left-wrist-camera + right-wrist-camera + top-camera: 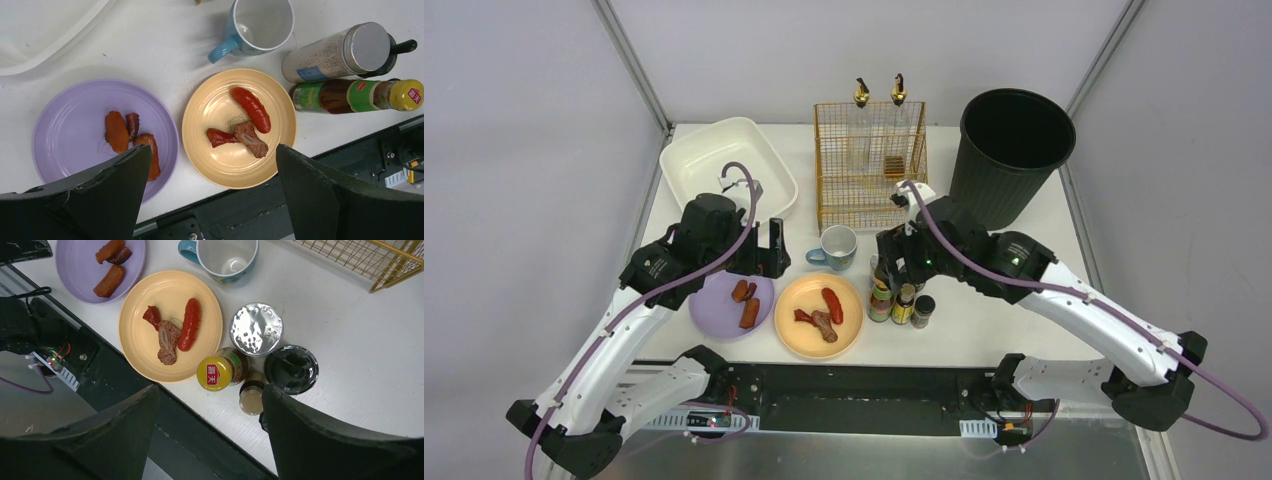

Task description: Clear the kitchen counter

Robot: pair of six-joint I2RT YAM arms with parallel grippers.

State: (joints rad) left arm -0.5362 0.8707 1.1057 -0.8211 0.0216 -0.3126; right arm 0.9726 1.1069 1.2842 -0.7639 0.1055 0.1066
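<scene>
Top external: the table [969, 335] filled mid-view, with basin [686, 165], rack [869, 160] and bin [1009, 150] along its far edge, and purple plate [714, 312] and yellow plate [802, 338] by its front edge. Left wrist: left end effector [212, 152] gaped wide above the plates. Right wrist: right end effector [210, 390] spread wide above bottles [220, 371].

1. Front of the kitchen counter [984, 320] is packed. The purple plate [709, 312] and yellow plate [798, 338] sit just beside each other, so there's barely a lane between them.
2. The mug [837, 246] sits right behind the yellow plate, with the bottle cluster [904, 305] tight on its right.
3. The back row is walled off by the white basin [686, 170], wire basket [869, 180] and black bin [1004, 190].
4. The open bit is the bare counter right of the bottles.
</scene>
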